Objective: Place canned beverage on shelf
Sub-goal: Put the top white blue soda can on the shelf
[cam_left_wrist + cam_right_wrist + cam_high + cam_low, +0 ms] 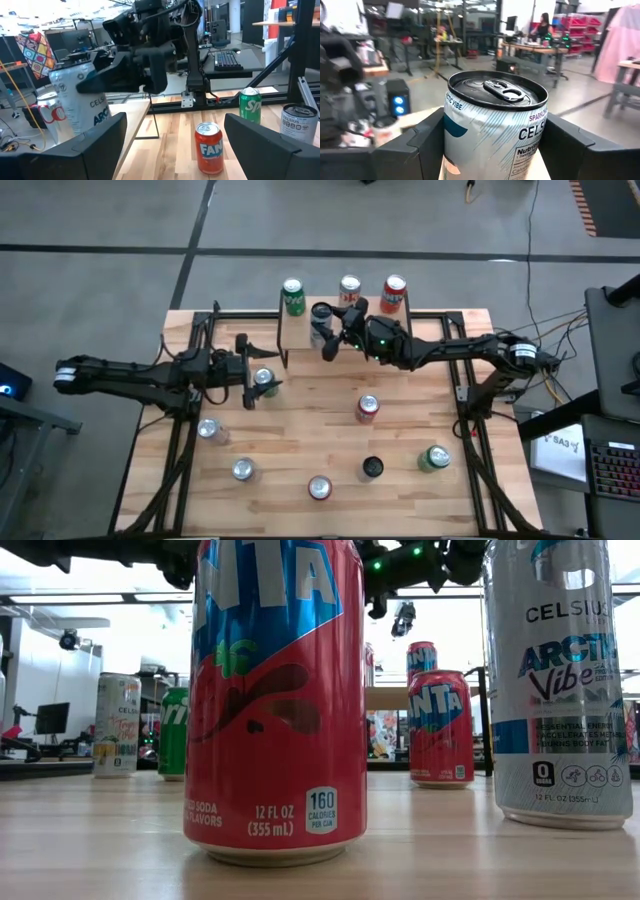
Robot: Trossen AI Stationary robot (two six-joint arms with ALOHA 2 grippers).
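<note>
From above, the right hand (328, 330) clasps a Celsius can (320, 317) at the shelf (300, 325); the left hand (247, 372) is open well above a green can (265, 378) on the counter (300, 420). Low view: "Arctic Vibe" can (555, 680), Fanta can (275, 690). Right wrist: fingers (572, 142) flank "Celsius".

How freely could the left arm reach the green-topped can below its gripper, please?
Probably freely: the left gripper is open, well above that can, with nothing between them. The right gripper is busy at the Celsius can on the shelf.
</note>
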